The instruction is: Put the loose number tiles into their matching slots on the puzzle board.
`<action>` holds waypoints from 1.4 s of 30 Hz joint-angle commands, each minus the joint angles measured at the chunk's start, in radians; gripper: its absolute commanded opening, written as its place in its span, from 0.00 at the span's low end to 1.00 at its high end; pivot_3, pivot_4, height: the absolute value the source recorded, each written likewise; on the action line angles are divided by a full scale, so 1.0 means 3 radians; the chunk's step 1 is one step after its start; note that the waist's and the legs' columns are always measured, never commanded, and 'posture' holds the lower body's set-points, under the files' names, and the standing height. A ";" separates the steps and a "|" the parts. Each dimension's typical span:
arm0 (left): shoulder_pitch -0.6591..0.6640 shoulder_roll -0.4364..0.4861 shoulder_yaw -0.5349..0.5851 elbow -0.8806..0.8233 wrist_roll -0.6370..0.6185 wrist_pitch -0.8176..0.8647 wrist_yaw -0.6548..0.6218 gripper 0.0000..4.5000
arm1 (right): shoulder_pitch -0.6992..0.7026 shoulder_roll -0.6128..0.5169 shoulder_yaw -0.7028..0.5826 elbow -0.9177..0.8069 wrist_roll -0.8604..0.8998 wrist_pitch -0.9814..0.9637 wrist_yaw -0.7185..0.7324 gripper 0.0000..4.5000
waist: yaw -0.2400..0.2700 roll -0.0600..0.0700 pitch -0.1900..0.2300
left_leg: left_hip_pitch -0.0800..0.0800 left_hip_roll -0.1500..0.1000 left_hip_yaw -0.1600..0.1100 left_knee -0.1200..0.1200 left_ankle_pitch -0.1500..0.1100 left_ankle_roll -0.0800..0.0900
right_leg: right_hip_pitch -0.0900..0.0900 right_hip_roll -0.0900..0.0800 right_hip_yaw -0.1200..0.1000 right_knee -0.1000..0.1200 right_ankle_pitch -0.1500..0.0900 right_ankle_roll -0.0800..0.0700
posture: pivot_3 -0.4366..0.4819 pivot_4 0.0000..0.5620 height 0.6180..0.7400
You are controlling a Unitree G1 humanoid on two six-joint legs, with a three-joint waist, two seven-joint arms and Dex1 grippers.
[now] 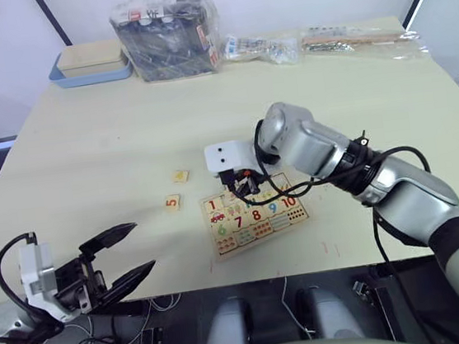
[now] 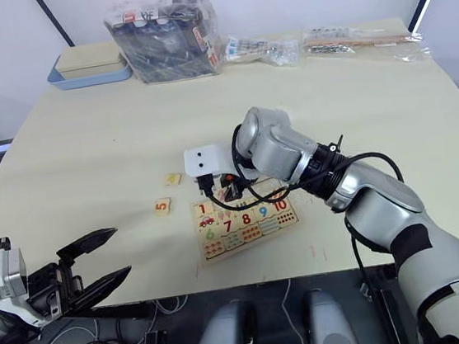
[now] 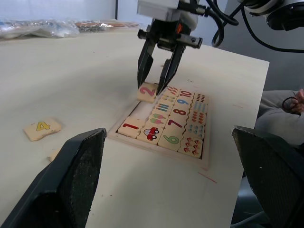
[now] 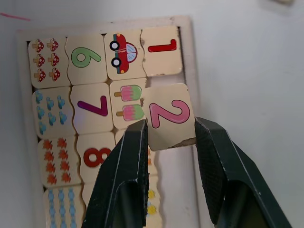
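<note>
The puzzle board [image 1: 254, 216] lies near the front edge of the table [image 1: 109, 136], with the 1 tile [image 4: 161, 51] already seated at one end of its top row and plain empty slots [image 4: 173, 175] running on from it. The main risk, as I judge it, is at the board's frame: the 2 tile [image 4: 169, 115] is held in the air above the recess, so a push or release from here could leave it propped on the edge or wedged crooked against the 1 tile instead of dropping flat. A hard downward press could also shove the light board across the table and unseat the lower pieces. The two loose tiles still out on the table, the 4 tile [image 3: 42, 128] and the 5 tile [image 1: 172, 202], lie well apart from the board on the robot's left.

The right gripper [image 4: 169, 127] stands upright over the board with its fingers pinching the 2 tile from its two sides, spread just as wide as the tile. The left gripper [image 1: 125, 252] hangs off the table's front edge, jaws spread wide and holding nothing.
</note>
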 commanded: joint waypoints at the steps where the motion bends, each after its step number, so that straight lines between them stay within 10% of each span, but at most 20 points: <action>1: 0.0034 0.0012 0.0105 -0.0063 -0.0062 -0.0042 -0.0027 1.00 | -0.0028 0.0088 0.0002 0.0077 -0.0083 -0.0077 -0.0040 0.20 | -0.0001 0.0001 0.0000 | 0.0000 0.0000 0.0000 0.0000 0.0000 0.0000 | 0.0000 0.0000 0.0000 0.0000 0.0000 0.0000 | 0.48 0.27 1.00; 42: 0.0197 -0.0070 0.0110 -0.0160 -0.0065 -0.0086 0.0020 1.00 | -0.0007 0.0464 -0.0116 0.0592 -0.0325 -0.0431 0.0021 0.20 | -0.0074 0.0013 0.0008 | 0.0002 0.0003 -0.0003 -0.0004 -0.0002 -0.0004 | -0.0001 0.0005 0.0001 0.0002 -0.0001 0.0000 | 0.48 0.27 1.00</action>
